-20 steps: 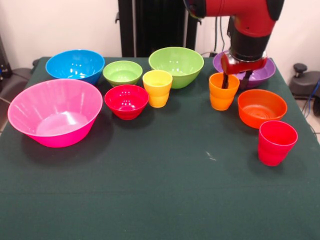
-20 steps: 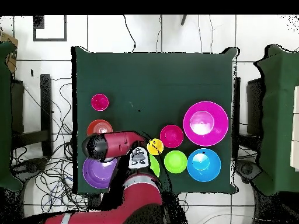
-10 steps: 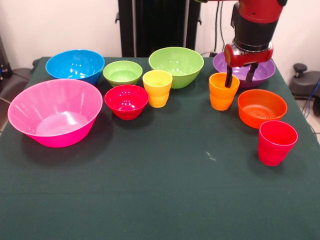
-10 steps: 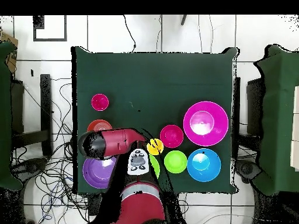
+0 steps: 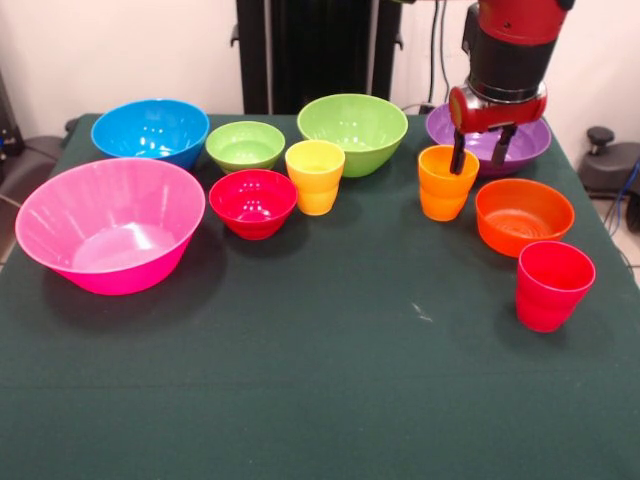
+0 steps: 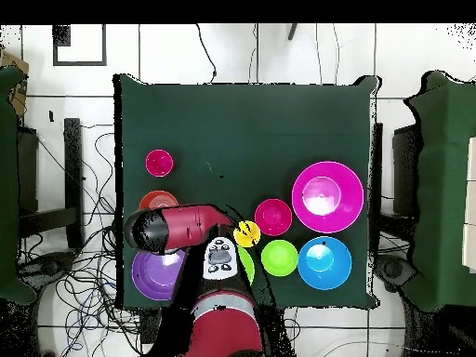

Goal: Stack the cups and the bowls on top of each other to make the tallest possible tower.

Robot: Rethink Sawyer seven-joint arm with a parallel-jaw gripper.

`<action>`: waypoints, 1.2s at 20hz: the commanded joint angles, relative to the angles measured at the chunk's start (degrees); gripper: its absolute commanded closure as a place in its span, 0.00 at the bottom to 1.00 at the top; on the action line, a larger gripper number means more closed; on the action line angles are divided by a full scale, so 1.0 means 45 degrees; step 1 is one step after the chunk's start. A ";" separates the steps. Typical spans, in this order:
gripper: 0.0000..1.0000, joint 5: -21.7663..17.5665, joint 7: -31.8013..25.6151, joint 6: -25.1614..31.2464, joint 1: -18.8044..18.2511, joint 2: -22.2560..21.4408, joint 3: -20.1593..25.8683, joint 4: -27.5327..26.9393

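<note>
1. The gripper (image 5: 478, 158) hangs just above the orange cup (image 5: 446, 183). Its two dark fingers (image 5: 458, 157) are spread apart and hold nothing — one points down at the cup's back rim, the other sits in front of the purple bowl (image 5: 524, 143).
2. The orange cup stands upright on the green table (image 5: 320, 380), just in front of the purple bowl and beside the small orange bowl (image 5: 523, 216).
3. The red cup (image 5: 552, 285) stands in front of the small orange bowl, nearest the table's front on that side.
4. The yellow cup (image 5: 315, 176) stands near the middle, between the small red bowl (image 5: 253, 202) and the large lime green bowl (image 5: 352, 132).
5. The small green bowl (image 5: 245, 146) sits between the blue bowl (image 5: 151, 131) and the large lime green bowl.
6. The big pink bowl (image 5: 110, 224) sits alone in front of the blue bowl.
7. No tower has been started — every cup and bowl sits by itself on the table.
8. From above, the red arm (image 6: 181, 229) covers the orange cup and part of the purple bowl.
</note>
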 commanded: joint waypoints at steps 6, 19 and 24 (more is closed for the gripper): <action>0.00 0.0231 0.1579 0.1250 -0.0059 -0.0029 0.0528 0.0024; 0.00 0.0312 0.1448 0.2380 -0.0150 -0.0887 0.0613 -0.0125; 0.00 0.0052 0.1678 0.1452 0.0033 -0.0352 0.0428 -0.0664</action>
